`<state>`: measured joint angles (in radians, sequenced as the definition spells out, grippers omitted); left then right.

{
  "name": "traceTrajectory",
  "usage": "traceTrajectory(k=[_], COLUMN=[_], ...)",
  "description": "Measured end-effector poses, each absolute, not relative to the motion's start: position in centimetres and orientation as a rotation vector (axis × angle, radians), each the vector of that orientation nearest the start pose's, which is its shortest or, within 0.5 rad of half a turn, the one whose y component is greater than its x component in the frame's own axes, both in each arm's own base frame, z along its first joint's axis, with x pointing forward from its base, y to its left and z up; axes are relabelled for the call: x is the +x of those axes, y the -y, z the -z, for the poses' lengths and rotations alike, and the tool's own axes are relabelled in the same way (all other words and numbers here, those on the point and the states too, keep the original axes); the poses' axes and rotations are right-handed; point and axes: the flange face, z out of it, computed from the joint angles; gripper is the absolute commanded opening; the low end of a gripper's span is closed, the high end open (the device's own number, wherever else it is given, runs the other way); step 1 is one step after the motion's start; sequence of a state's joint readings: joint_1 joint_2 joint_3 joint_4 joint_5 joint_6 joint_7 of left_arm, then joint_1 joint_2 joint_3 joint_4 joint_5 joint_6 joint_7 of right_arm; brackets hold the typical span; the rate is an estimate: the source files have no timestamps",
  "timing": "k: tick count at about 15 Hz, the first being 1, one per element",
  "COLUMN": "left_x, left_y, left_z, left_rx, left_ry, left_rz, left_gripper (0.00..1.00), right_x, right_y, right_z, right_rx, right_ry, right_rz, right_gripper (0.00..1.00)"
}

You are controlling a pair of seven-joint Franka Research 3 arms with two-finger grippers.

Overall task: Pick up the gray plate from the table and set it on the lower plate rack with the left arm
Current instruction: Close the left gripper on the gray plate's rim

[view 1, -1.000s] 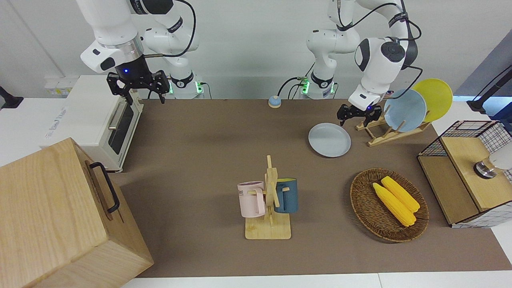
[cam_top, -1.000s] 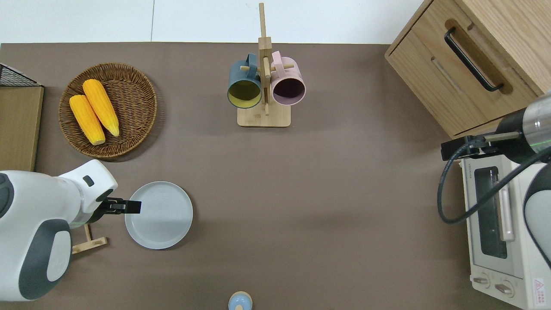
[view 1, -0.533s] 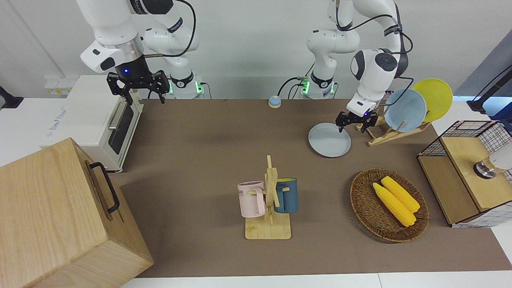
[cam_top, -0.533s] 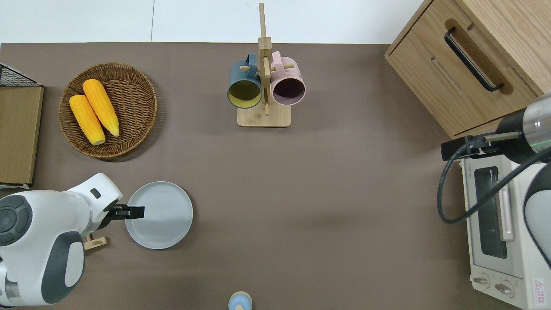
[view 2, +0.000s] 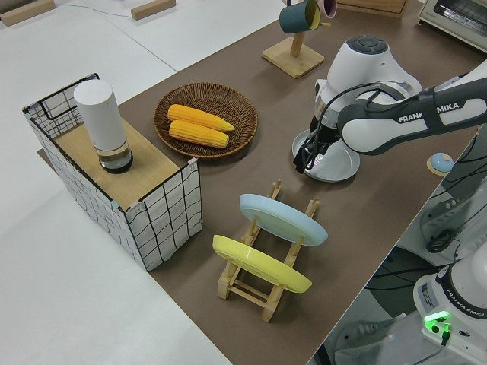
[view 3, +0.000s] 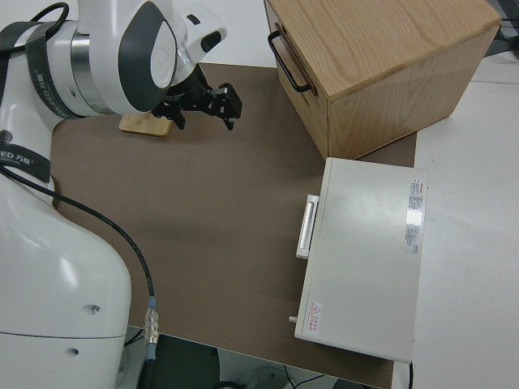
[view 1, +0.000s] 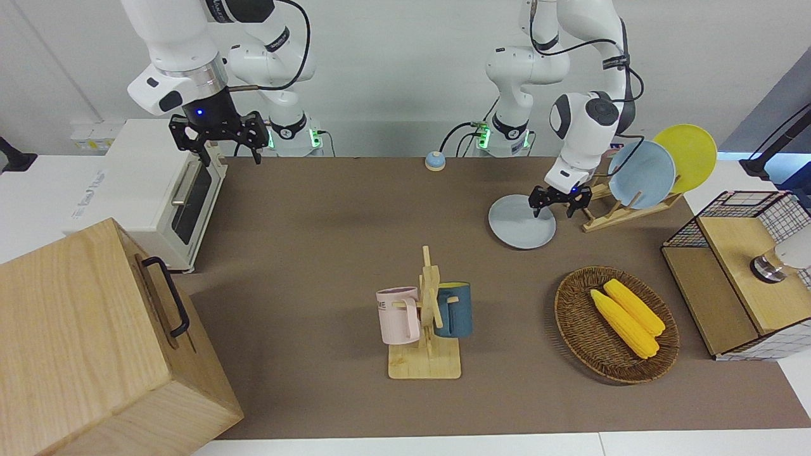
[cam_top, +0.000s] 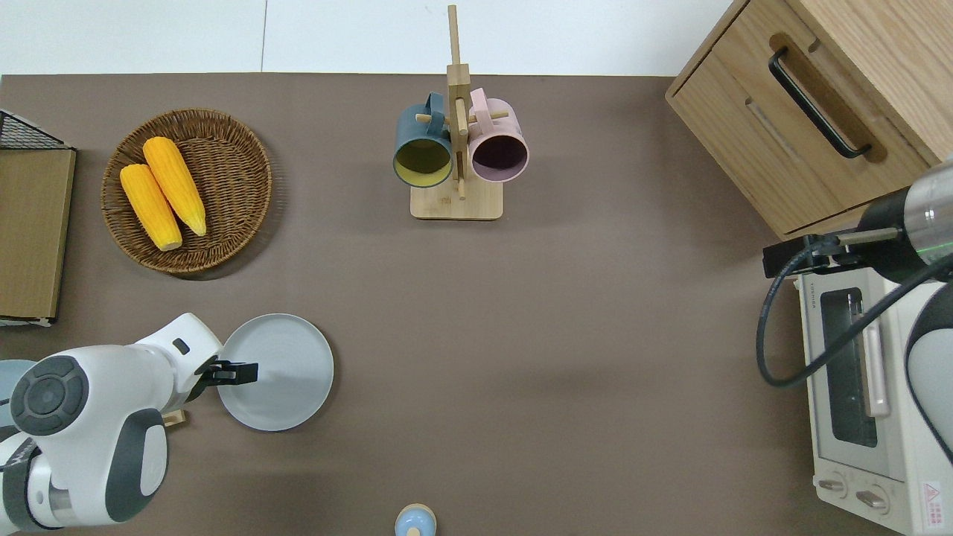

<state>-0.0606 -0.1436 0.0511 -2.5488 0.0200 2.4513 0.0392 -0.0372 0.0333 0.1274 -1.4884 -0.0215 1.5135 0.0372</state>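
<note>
A: Where, the round pale gray matte plate [view 1: 516, 223]?

B: Lying flat on the brown bench [view 1: 317, 253], toward the left arm's end; just beside the low end of the small slanted light-wood rack of rails and pegs [view 1: 602, 215]; nearer to the robots than the round brown wicker basket [view 1: 573, 316] with its two yellow corn cobs [view 1: 627, 320].

A: And the left arm's black two-finger tool [view 1: 556, 201]?

B: Down low at the gray plate's rim on the side toward the rack; fingers spread wide, one over the plate's inside, the other outside the rim; from overhead, reaching in over that edge [cam_top: 238, 371]; whether touching the plate, cannot tell.

A: In the rack?

B: Holding a round light blue plate [view 1: 640, 174] and a round yellow plate [view 1: 690, 149], both on edge and leaning between the pegs; blue one nearer the gray plate, yellow one toward the bench's end.

A: The right arm's black tool [view 1: 222, 136]?

B: Parked; fingers wide apart, gripping nothing.

A: Elsewhere on the bench?

B: A light-wood mug tree [view 1: 427, 316], well apart from the gray plate and farther from the robots, carrying a pink mug [view 1: 398, 315] and a dark blue mug [view 1: 455, 310]; a white toaster oven [view 1: 152, 190] and a big light-wood cabinet with a black handle [view 1: 95, 342] at the right arm's end.
</note>
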Motion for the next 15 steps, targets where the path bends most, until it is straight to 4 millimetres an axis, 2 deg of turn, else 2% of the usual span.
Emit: traceTrajectory(k=[4,7,11,14,15], left_x=[45.1,45.1,45.2,45.2,45.2], left_y=[0.3,0.3,0.3,0.3,0.3], left_z=[-30.9,-30.5,-30.2,-30.0,-29.9], left_rx=[-3.132,-3.131,-3.131,-3.131,-3.131], left_ry=[-0.094,-0.094,-0.095,-0.095,-0.095], left_rz=[0.066,0.059,0.056,0.058,0.058], left_gripper=[0.99,0.98,0.92,0.79,0.71], right_x=[55.8,55.8,55.8,55.8,55.8], right_y=[-4.7,-4.7,-4.7,-4.7,-4.7], right_z=[-64.0,-64.0,-64.0,-64.0,-64.0], right_rx=[-3.158,-3.158,-3.158,-3.158,-3.158], right_ry=[0.082,0.082,0.082,0.082,0.082], right_rz=[-0.011,-0.011,-0.011,-0.011,-0.011], right_gripper=[0.983,0.983,0.983,0.983,0.983])
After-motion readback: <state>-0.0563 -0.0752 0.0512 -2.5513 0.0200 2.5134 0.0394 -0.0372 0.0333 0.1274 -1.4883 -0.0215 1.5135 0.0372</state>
